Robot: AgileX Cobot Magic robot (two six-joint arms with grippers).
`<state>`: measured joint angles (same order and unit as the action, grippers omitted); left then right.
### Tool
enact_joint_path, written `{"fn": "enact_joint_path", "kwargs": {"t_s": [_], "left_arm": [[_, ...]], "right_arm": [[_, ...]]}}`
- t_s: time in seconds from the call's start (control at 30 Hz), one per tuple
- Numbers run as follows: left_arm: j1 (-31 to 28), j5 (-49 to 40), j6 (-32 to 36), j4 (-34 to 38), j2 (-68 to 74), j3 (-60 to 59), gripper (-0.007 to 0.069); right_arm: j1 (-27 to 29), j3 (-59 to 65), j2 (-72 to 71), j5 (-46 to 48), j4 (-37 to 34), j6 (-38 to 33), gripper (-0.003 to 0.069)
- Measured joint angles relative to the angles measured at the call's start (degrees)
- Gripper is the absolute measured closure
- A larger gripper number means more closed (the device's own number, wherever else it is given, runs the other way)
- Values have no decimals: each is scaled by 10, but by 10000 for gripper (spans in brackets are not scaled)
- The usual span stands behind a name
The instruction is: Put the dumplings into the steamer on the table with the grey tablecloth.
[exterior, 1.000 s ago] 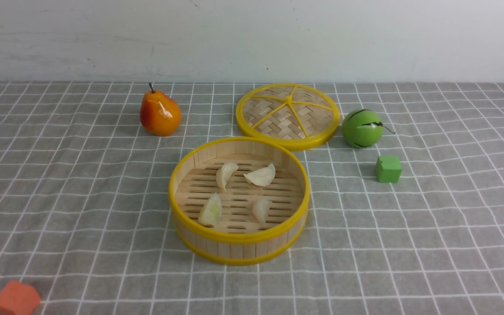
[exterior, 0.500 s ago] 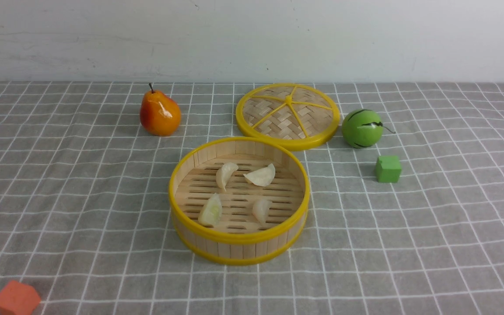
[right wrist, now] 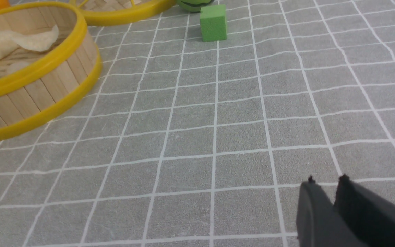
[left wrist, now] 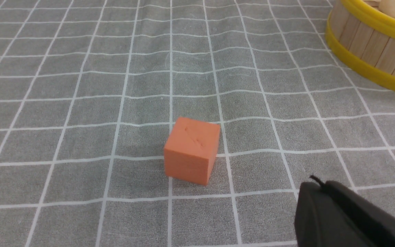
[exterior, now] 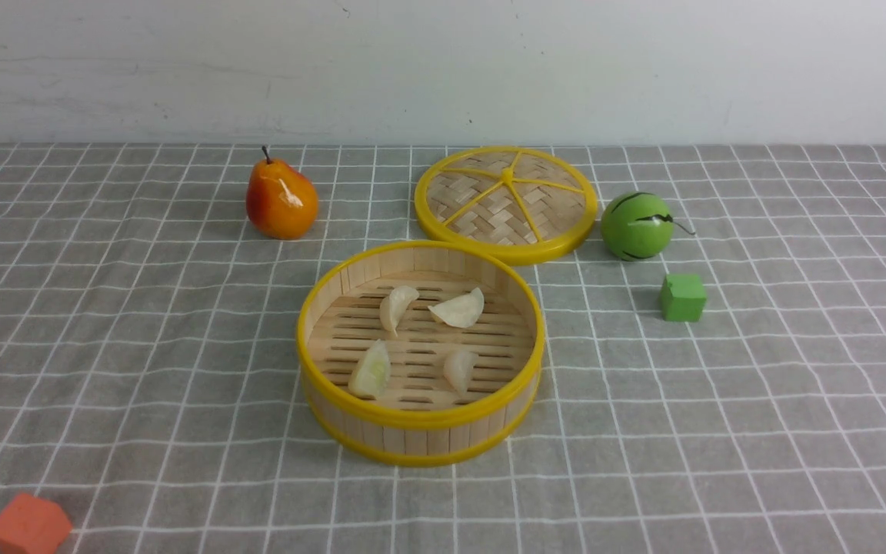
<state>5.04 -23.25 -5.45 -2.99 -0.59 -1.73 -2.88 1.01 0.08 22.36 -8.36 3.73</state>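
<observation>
Dumplings (exterior: 415, 337) (four pale crescents) lie inside steamer (exterior: 420, 431).

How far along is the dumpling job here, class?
It looks done: all four dumplings lie on the slats inside the steamer. Nothing is in hand; the left claw and right claw hold nothing. The lid lies behind the steamer. No dumplings remain on the cloth.
</observation>
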Motion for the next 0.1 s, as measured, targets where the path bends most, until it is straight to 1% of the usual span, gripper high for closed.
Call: {"fn": "enact_joint_path", "kwargs": {"t_s": [0.1], "left_arm": [[0,0,0,0,0,0,638]], "right_arm": [[0,0,0,0,0,0,558]]}}
